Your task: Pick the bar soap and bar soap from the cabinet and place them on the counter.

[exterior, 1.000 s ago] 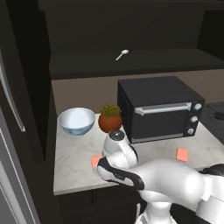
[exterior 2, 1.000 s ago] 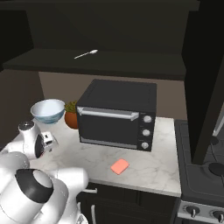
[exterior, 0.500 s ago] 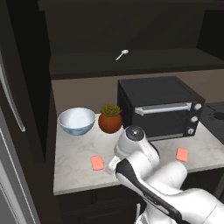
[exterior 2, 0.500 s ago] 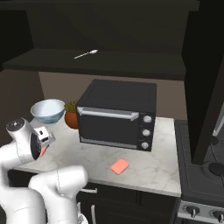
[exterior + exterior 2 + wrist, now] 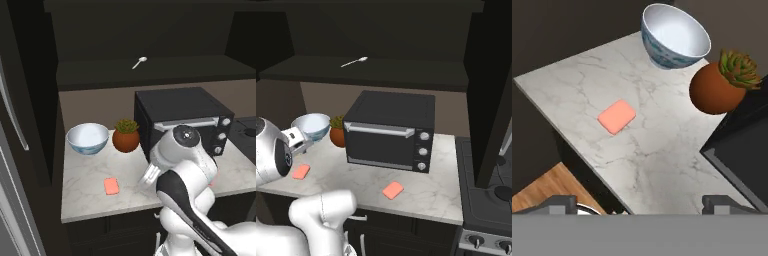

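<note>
Salmon soap lies flat on the counter, apart from the bowl, judged delivered; gripper spread wide, empty, above it.

The surface looks like polished marble, white-grey with thin darker veins and a soft sheen. The near bar soap on it is matt salmon-pink, smooth, with rounded edges; the other bar soap looks the same. The bowl is glossy glazed ceramic, white inside with a blue pattern outside. The plant pot is a smooth, dull terracotta red-brown. The toaster oven has a matt black casing, a brushed silver handle and shiny knobs. The spoon on the dark matt cabinet shelf looks like bright metal. The floor shows warm wood grain.
</note>
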Motion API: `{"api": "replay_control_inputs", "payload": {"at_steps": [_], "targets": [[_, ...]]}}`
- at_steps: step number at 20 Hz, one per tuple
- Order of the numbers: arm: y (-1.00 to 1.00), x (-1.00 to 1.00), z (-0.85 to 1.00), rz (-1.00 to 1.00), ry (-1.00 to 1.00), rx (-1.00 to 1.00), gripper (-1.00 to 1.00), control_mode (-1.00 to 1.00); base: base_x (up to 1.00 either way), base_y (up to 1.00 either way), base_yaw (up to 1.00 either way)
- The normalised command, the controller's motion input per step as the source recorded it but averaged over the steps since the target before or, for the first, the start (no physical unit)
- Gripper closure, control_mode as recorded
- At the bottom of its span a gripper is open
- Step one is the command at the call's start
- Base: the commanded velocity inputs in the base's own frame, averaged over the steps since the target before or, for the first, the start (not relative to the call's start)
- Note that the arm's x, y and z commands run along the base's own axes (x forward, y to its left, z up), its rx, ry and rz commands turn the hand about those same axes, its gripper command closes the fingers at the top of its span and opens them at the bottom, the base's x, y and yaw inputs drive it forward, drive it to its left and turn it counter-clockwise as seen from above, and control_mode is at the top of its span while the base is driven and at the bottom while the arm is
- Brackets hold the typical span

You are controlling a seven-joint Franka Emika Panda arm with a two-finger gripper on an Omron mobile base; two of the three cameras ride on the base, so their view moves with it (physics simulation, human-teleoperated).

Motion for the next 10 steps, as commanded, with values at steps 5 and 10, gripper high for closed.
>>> {"api": "replay_control_inputs", "payload": {"at_steps": [5, 10], "targets": [[-0.36, -0.52, 1.0, 0.04, -0.17, 0.0, -1.0, -1.0, 0.0, 0.0, 0.0], [-0.44, -0.61, 1.0, 0.03, -0.22, 0.01, -1.0, -1.0, 0.0, 0.0, 0.0]]}}
